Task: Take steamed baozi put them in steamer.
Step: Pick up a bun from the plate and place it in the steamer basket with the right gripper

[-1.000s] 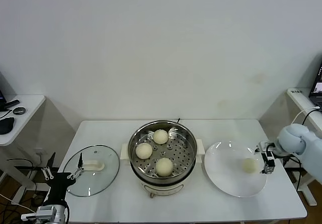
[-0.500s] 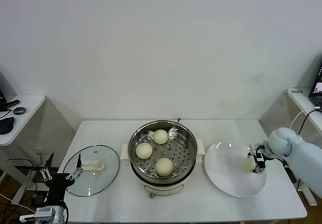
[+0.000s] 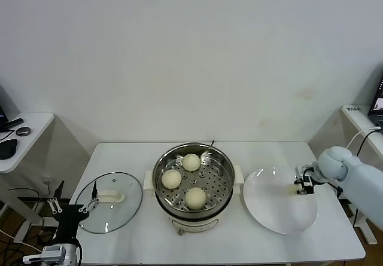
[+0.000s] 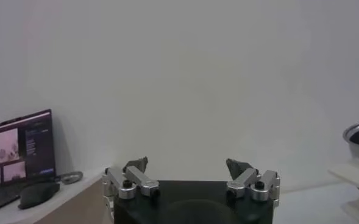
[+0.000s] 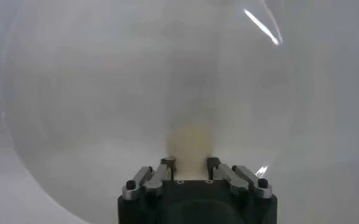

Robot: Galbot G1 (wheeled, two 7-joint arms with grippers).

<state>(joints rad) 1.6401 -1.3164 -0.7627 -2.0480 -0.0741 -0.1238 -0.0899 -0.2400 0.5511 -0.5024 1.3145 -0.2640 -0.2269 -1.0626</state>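
Baozi (image 3: 195,198), three smooth pale buns, sit on the perforated tray of the shiny round steamer (image 3: 222,164) at frame centre, with a round glass lid (image 3: 109,201) flat at lower left beside the left gripper (image 3: 74,205), whose fingers are spread. At right, over the glossy white plate (image 3: 272,209), the right gripper (image 3: 303,183) pinches a fourth bun (image 5: 191,141), nearly hidden behind it in the head view.
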